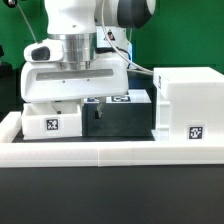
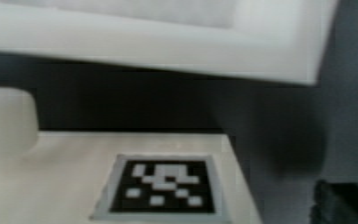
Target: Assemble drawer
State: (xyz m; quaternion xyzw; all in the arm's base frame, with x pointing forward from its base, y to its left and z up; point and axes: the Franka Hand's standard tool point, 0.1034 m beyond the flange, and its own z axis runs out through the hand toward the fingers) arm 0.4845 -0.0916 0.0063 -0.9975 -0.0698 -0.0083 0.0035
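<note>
Hand (image 1: 76, 102) is hanging over small tagged tray (image 1: 50, 122) at exterior view's left, fingers spread wide apart, gripping nothing. Big housing (image 1: 185, 98) is sitting at exterior view's right, behind rail (image 1: 110, 152).

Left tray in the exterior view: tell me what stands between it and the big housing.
A dark stretch with a white tagged piece at its back lies between the left tray and the housing. The open gripper hangs low over the left tray's right side.
</note>
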